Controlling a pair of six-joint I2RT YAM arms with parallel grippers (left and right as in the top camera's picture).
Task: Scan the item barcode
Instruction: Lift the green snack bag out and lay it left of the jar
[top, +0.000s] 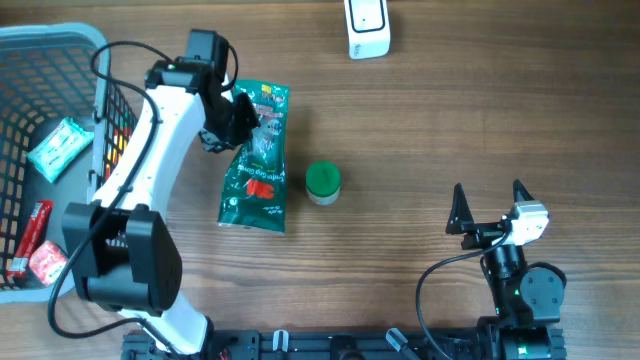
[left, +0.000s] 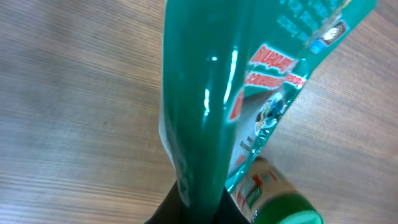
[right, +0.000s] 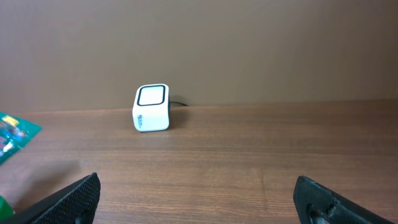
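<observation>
A green foil pouch (top: 256, 160) with red and white print is held up lengthwise above the table, left of centre. My left gripper (top: 228, 122) is shut on its upper left edge; in the left wrist view the pouch (left: 205, 106) fills the middle and runs down between the black fingers (left: 171, 208). The white barcode scanner (top: 367, 28) stands at the far edge; it also shows in the right wrist view as the scanner (right: 152, 108), facing up. My right gripper (top: 489, 207) stands wide open at the near right, nothing between its fingers (right: 74, 199).
A small bottle with a green cap (top: 322, 182) stands just right of the pouch and shows as the bottle (left: 273, 202) in the left wrist view. A grey basket (top: 60, 45) at the far left holds several packets.
</observation>
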